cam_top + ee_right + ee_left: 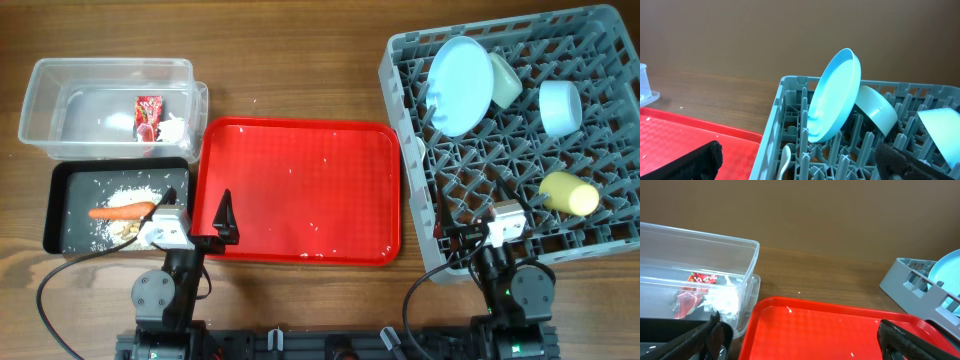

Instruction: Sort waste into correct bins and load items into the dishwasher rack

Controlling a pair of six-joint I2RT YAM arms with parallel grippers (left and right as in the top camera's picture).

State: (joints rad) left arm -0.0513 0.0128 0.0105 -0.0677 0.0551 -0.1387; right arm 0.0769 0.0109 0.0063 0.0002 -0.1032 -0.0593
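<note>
The dishwasher rack (412, 118) holds the light blue plate (460, 84) on edge, the pale green bowl (505, 78), the light blue bowl (560, 106) and the yellow cup (569, 193). The white spoon (785, 158) stands in a cell by the rack's left wall (771, 135). The clear tub (60, 75) holds the red wrapper (148, 110) and white tissue (174, 128). The black tray (62, 215) holds the carrot (122, 211) and rice scraps (130, 192). My left gripper (197, 213) is open and empty over the red tray's left edge. My right gripper (488, 213) is open and empty over the rack's front.
The large red serving tray (300, 190) lies between the bins and the rack, with a few white specks on it. The tub (742, 260), wrapper (699, 279) and tissue (722, 300) also show in the left wrist view. Bare wooden table lies behind.
</note>
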